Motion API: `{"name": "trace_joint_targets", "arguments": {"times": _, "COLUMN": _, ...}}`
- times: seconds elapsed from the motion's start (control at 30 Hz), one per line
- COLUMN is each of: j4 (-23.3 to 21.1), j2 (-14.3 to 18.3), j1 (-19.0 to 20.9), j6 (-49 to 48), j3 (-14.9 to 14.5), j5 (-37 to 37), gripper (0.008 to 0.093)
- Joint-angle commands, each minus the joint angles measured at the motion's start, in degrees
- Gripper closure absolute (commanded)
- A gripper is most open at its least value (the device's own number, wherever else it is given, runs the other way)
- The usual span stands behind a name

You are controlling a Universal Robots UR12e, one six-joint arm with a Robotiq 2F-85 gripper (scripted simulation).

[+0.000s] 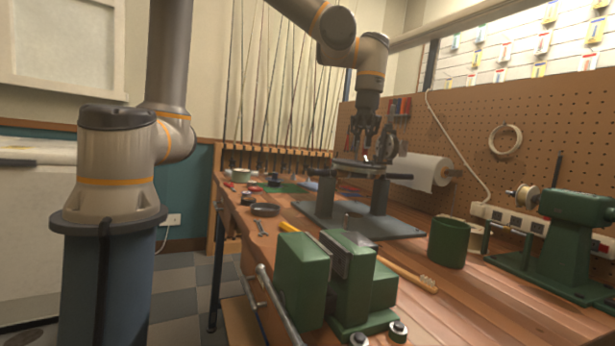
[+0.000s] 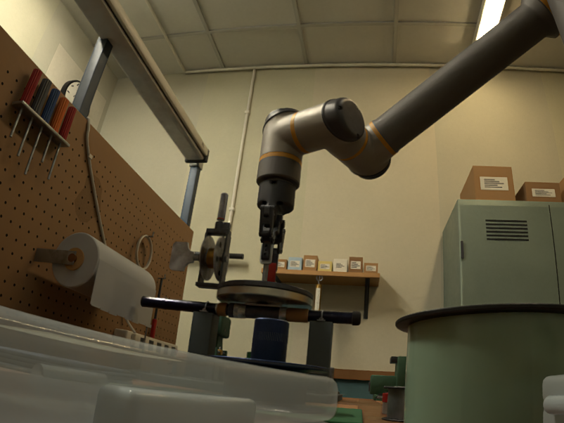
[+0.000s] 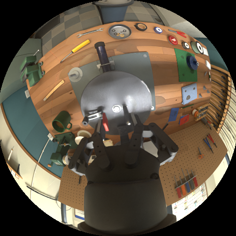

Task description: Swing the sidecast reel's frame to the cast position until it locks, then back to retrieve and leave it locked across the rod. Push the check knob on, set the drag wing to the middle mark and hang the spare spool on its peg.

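In the middle of the bench the rod (image 2: 250,310) rests on two posts of a grey stand (image 1: 358,218), and the sidecast reel's round frame (image 3: 115,100) lies flat above it. A small red tab (image 3: 105,122) stands up from the disc's rear edge. My gripper (image 3: 111,127) hangs straight down over that edge, open, with the red tab between its fingers and nothing held. An upright bracket with small discs (image 2: 214,257) rises behind the frame on the pegboard side. A dark blue spool (image 3: 192,61) sits on the green mat (image 3: 185,65) farther along the bench.
A green vise (image 1: 336,283) is clamped at the near bench corner. A green line-winding machine (image 1: 562,240) and a green mug (image 1: 448,241) stand by the pegboard, with a paper roll (image 1: 423,170) just behind the reel. Small tools and tins lie along the front edge.
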Motion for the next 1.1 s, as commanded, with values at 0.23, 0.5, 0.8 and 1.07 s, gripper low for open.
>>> {"name": "trace_joint_targets", "arguments": {"times": 0.23, "j4": 0.04, "j2": -0.09, "j1": 0.12, "j6": 0.1, "j3": -0.05, "j5": 0.01, "gripper": 0.0452}}
{"name": "trace_joint_targets", "arguments": {"times": 0.5, "j4": 0.08, "j2": -0.11, "j1": 0.13, "j6": 0.12, "j3": -0.07, "j5": 0.01, "gripper": 0.0479}}
{"name": "trace_joint_targets", "arguments": {"times": 0.8, "j4": 0.1, "j2": -0.12, "j1": 0.13, "j6": 0.12, "j3": -0.08, "j5": 0.01, "gripper": 0.0509}}
{"name": "trace_joint_targets", "arguments": {"times": 1.07, "j4": 0.1, "j2": -0.12, "j1": 0.13, "j6": 0.12, "j3": -0.08, "j5": 0.01, "gripper": 0.0535}}
